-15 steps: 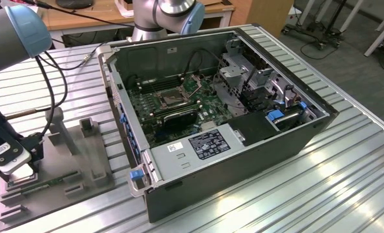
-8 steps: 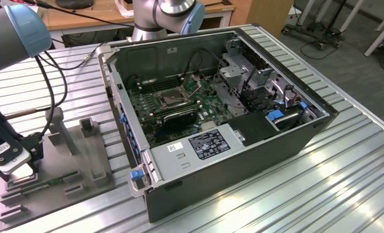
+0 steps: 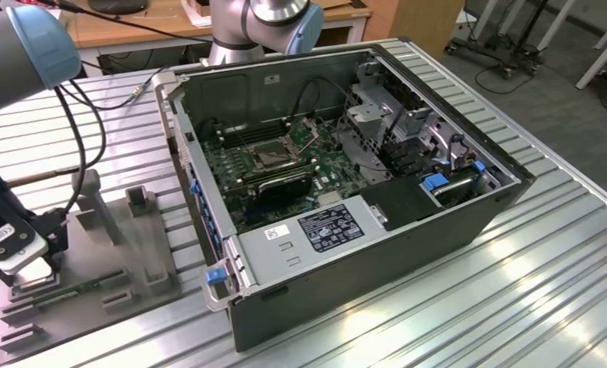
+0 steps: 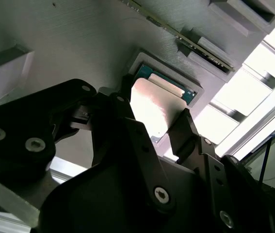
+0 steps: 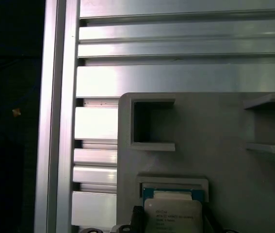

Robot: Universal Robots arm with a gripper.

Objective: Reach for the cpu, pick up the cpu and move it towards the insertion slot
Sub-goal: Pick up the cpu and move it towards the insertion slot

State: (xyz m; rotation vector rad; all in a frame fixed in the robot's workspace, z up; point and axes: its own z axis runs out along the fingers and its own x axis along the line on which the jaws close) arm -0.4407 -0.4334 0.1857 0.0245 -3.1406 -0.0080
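A: Locate cpu (image 4: pixel 152 104).
B: Seated flat, metal lid up, in grey fixture (image 4: pixel 79 43) recess; square, no long axis.
A: Gripper (image 4: pixel 154 108)?
B: Closed on cpu, gripping it by its edges. In exterior view, at 8 o'clock from computer case (image 3: pixel 385 253).

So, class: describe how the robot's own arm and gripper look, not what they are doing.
The arm is built of silvery-grey tubes with pale blue round caps at its joints. Black cables trail along it. The gripper is matt black, made of jointed links fastened with round screws.
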